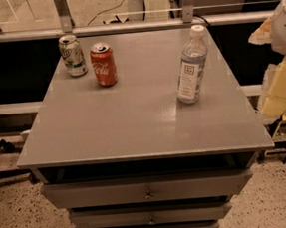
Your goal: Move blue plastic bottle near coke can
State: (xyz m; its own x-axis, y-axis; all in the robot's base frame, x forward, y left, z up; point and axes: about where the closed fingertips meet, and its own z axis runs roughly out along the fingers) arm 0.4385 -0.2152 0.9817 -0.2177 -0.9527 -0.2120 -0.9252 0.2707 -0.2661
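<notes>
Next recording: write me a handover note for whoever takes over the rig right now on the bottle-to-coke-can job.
Gripper: apparently the pale shape at the view's right edge, beside the table, apart from everything on it.
Blue plastic bottle: upright on the table's right side.
Coke can: upright at back left, beside a green-and-white can.
Done: nothing yet; bottle and coke can stand well apart.
Left: grasp the bottle, carry it left, set it near the coke can.

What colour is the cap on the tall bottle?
White: the cap on the blue plastic bottle, camera view. The tool is at the right edge.
</notes>
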